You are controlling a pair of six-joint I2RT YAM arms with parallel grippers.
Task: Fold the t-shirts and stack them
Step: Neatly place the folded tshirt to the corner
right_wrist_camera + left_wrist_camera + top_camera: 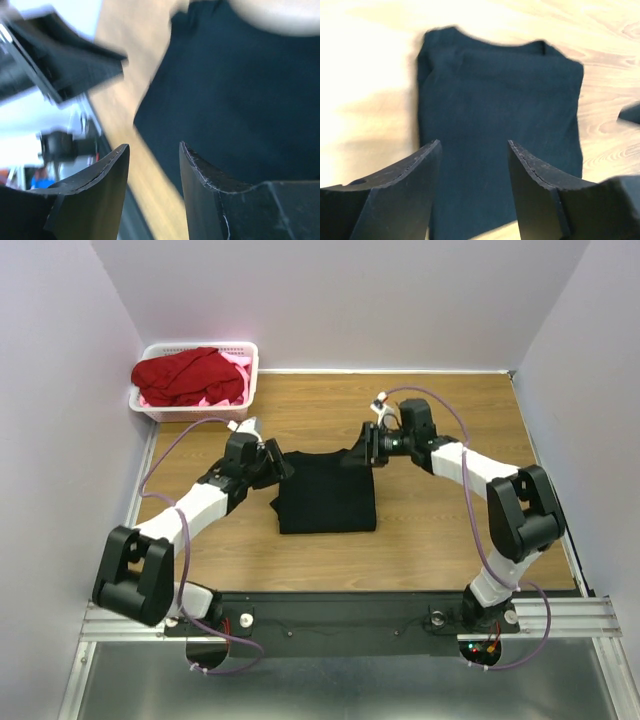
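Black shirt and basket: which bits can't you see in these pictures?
Top view: the black shirt's far corners are hidden by the left gripper and right gripper.
Top view: the clothes heaped in the basket are too small to count.
Left wrist view: the shirt's near edge is behind the fingers.
Right wrist view: blurred, and the frame's edges cut the shirt off.

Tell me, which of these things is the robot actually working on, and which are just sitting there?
Part of the job:
black t-shirt, already folded

Just there:
red shirt
pink shirt
white basket holding the red and pink ones
wooden table
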